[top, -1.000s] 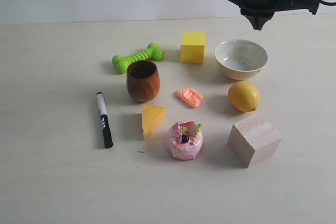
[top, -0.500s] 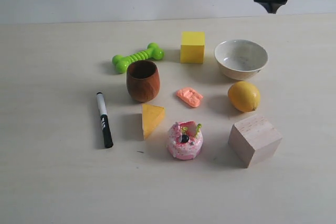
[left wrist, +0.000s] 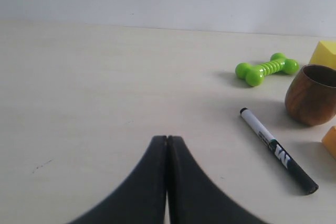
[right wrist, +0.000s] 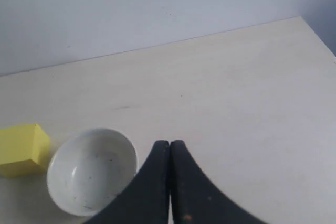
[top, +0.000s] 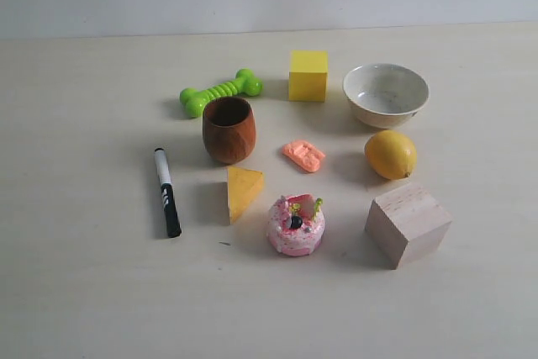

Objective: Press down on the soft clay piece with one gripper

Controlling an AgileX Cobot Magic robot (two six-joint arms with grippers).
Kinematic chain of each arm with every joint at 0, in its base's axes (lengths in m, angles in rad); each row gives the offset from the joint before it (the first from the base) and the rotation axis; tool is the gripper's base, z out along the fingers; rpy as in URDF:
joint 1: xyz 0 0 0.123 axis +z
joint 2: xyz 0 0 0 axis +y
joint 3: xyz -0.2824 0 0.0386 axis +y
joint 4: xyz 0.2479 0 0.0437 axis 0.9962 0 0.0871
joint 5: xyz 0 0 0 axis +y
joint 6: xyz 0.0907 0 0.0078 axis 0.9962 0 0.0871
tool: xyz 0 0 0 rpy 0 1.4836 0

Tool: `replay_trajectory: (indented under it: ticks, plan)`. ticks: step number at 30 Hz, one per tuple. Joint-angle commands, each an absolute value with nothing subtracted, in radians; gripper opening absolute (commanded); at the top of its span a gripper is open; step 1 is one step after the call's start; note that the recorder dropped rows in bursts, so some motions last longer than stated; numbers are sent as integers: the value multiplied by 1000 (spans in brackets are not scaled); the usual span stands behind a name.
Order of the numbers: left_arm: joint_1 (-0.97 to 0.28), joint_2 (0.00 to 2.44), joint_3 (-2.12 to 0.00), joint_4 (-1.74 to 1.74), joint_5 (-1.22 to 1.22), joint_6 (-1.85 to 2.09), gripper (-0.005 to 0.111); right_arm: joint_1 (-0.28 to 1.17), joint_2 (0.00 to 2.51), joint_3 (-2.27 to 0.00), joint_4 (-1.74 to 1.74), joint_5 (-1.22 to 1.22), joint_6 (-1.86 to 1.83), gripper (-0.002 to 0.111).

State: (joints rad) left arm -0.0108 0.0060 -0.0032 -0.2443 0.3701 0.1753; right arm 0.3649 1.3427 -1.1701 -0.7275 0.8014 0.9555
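Right gripper [right wrist: 169, 144]: jaws pressed flat together, nothing held, touching nothing; up over the far-right part of the worktop by the white bowl [right wrist: 92, 177]; not in the exterior view.
Left gripper [left wrist: 167, 140]: jaws closed against each other too, empty; low over the left side of the worktop, marker [left wrist: 278, 150] and green bone toy [left wrist: 266, 68] near.
Soft clay piece [top: 303, 155]: about mid-worktop, between wooden cup [top: 229, 129] and lemon [top: 391, 154], apart from both; pink cake toy [top: 296, 224] toward the front edge; in neither wrist view.
Handling: probably light and soft, dents easily, ridged top; could stick to a fingertip and lift on retreat, or slide if pushed off-centre.
Contact spot: no grasp needed; closed tips straight down on top centre, gentle force.
Likely arm: right, judged nearer; lemon and bowl close to the path.
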Motion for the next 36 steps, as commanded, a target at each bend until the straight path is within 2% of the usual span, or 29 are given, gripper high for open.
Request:
replay_trajectory:
  ticks: [1, 9, 12, 17, 22, 32, 35, 36]
  plan:
    - [-7, 0, 0, -248, 367, 180, 0, 262, 1172, -955, -742, 618, 945, 0]
    - [-7, 0, 0, -248, 367, 180, 0, 31, 855, -651, -740, 517, 943, 0]
    - [-7, 0, 0, -248, 367, 180, 0, -14, 760, -563, -732, 454, 936, 0]
    - [-7, 0, 0, -248, 367, 180, 0, -18, 598, -416, -740, 226, 854, 0]
    - [-7, 0, 0, -248, 367, 180, 0, -18, 491, -353, -740, 226, 856, 0]
    - [-7, 0, 0, -248, 367, 180, 0, -18, 474, -317, -678, 182, 831, 0]
    - [-7, 0, 0, -248, 367, 180, 0, -18, 468, -278, -458, 130, 564, 0]
    - [-7, 0, 0, -248, 367, 180, 0, -18, 457, -260, -308, 122, 376, 0]
